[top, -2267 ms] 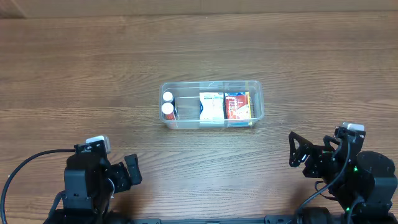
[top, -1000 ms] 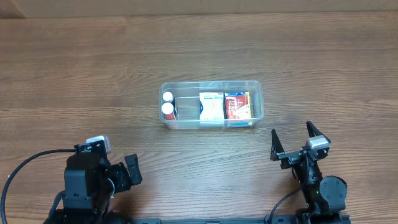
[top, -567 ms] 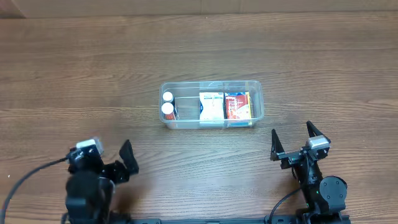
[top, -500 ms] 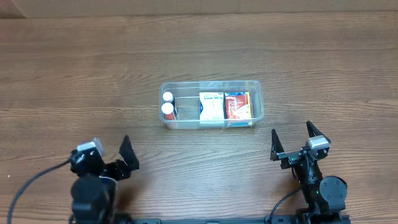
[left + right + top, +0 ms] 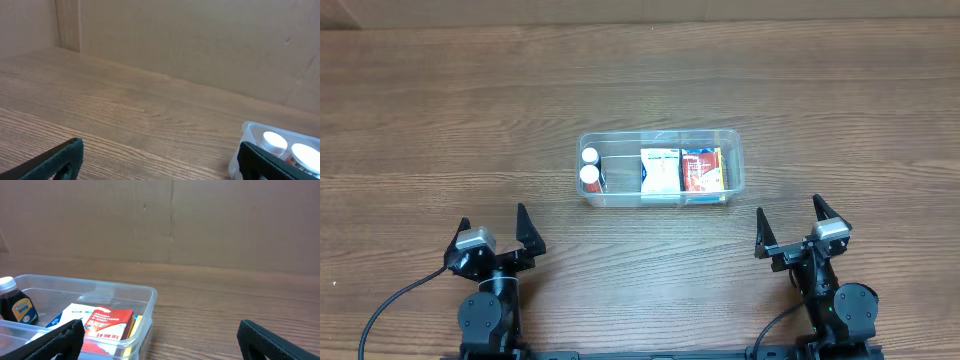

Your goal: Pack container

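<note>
The clear plastic container point(image 5: 738, 163) sits mid-table. It holds two white-capped bottles point(image 5: 589, 177) at its left end, a white and blue box point(image 5: 660, 171) and a red box point(image 5: 701, 170) on its right. My left gripper point(image 5: 492, 224) is open and empty near the front left, below the container. My right gripper point(image 5: 790, 222) is open and empty at the front right. The left wrist view shows the container's left end point(image 5: 248, 130) with the bottle caps point(image 5: 274, 141). The right wrist view shows the container point(image 5: 148, 300), the red box point(image 5: 107, 323) and a dark bottle point(image 5: 16, 308).
A brown wooden table point(image 5: 440, 110) spreads all around the container. A cardboard wall point(image 5: 170, 220) stands at the far edge of the table.
My right arm swung left and turned to face forward, then held still. My left arm turned and moved right, and now faces forward with its fingers spread.
</note>
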Controlling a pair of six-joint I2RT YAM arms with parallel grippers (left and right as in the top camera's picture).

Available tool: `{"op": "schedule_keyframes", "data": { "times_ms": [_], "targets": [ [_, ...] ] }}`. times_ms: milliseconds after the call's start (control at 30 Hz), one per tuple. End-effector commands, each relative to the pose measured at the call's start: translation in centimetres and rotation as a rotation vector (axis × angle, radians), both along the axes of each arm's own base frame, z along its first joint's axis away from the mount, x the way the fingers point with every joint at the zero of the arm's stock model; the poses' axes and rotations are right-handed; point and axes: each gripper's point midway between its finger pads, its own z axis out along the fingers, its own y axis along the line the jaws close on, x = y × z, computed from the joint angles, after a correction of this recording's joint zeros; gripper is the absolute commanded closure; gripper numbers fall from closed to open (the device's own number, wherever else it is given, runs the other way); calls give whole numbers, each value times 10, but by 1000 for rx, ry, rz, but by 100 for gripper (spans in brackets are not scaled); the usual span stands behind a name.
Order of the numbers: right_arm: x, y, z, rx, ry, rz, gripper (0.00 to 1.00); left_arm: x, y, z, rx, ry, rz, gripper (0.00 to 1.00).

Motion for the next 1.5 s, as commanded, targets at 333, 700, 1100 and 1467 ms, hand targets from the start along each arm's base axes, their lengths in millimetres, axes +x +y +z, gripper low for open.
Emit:
{"op": "schedule_keyframes", "data": {
  "times_ms": [333,700,1100,1467],
  "targets": [
    [0,-1,-2,-3,-4,-7,0,1,-52,-4,390,25,-328,0],
    [0,-1,-2,-3,-4,-7,0,1,-52,-4,340,25,-322,0],
    [0,-1,-2,-3,-4,-7,0,1,-52,-4,340,25,-322,0],
    [0,-1,-2,-3,-4,-7,0,1,-52,-4,340,25,-322,0]
  ]
}}
